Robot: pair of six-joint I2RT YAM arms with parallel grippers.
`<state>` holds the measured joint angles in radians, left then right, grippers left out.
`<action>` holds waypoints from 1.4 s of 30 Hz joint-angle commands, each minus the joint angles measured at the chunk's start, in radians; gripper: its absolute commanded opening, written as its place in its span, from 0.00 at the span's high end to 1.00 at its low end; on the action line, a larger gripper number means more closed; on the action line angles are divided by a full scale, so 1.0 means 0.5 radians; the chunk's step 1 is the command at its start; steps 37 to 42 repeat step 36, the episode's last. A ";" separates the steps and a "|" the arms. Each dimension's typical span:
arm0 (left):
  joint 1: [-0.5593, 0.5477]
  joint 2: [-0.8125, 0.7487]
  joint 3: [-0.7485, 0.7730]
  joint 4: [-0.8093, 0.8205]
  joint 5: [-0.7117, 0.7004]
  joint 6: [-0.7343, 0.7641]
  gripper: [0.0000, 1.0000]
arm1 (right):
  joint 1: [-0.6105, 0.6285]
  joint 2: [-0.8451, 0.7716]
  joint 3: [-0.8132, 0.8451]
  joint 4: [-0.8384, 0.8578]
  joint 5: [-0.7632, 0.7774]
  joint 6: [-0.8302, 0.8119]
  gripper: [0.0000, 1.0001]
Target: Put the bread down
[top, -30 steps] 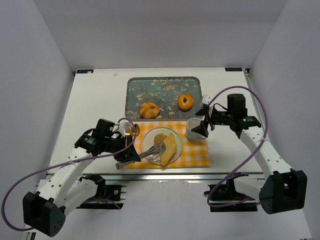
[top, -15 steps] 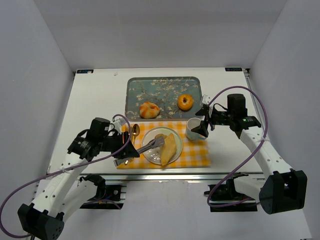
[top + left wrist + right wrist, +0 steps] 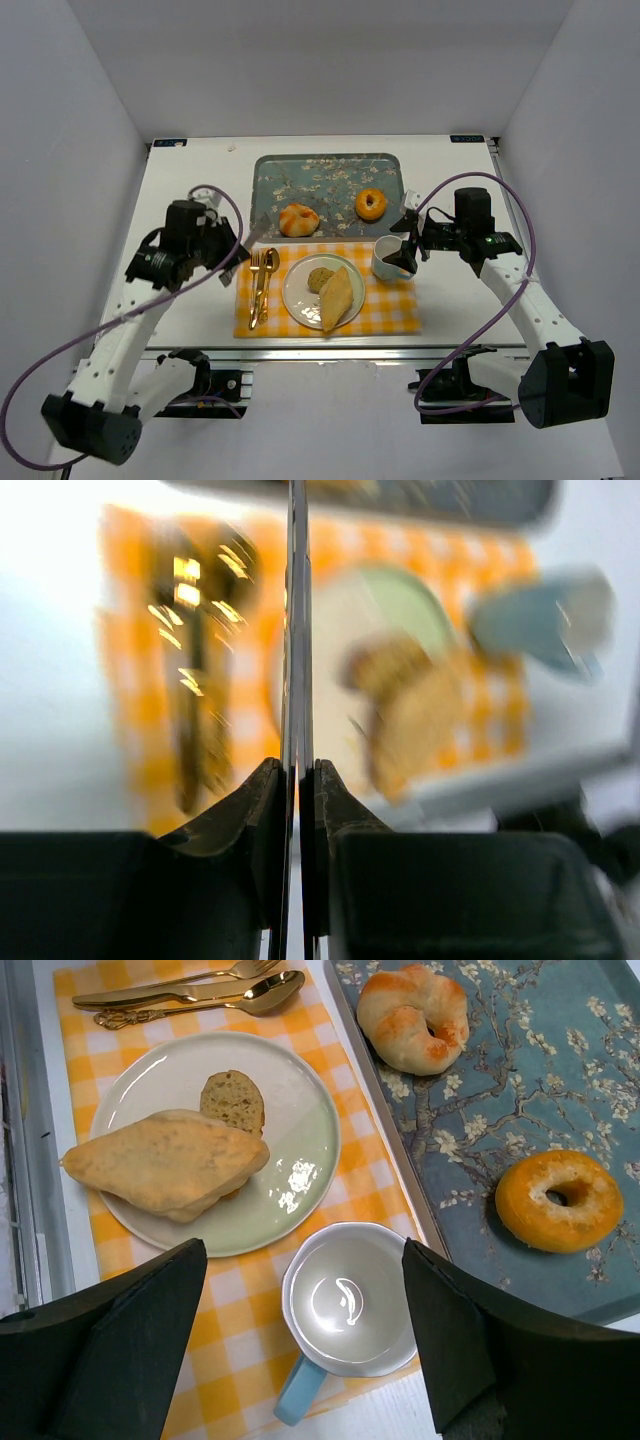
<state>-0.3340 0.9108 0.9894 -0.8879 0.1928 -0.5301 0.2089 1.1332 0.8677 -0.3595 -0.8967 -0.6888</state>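
Observation:
A triangular flat bread (image 3: 337, 298) and a round slice (image 3: 320, 278) lie on a white plate (image 3: 300, 300) on the yellow checked cloth (image 3: 395, 310). They also show in the right wrist view: the flat bread (image 3: 165, 1170), the slice (image 3: 233, 1100) and the plate (image 3: 290, 1160). My left gripper (image 3: 222, 258) is left of the plate, above the cloth's left edge. In the left wrist view it (image 3: 298, 775) is shut on thin metal tongs (image 3: 297, 630). My right gripper (image 3: 405, 258) hangs open and empty over a white cup (image 3: 350, 1300).
A blue flowered tray (image 3: 330, 180) behind the cloth holds a twisted roll (image 3: 298, 219) and an orange bagel (image 3: 371, 204). A gold fork and spoon (image 3: 262, 285) lie on the cloth left of the plate. The cup (image 3: 388, 262) stands right of the plate.
My left gripper has drawn the tongs back off the plate, up and to the left. The flat bread stays on the plate. The right arm has not moved.

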 commanded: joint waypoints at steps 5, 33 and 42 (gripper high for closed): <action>0.624 0.558 -0.141 0.639 -0.499 0.517 0.87 | 0.012 -0.045 0.020 -0.045 -0.035 -0.064 0.19; 0.760 0.357 -0.344 0.981 -0.662 0.545 0.02 | 0.052 0.078 0.108 0.207 0.781 0.838 0.11; 0.757 0.075 -0.350 0.993 -0.409 0.438 0.02 | 0.052 0.084 0.130 0.210 0.677 0.859 0.11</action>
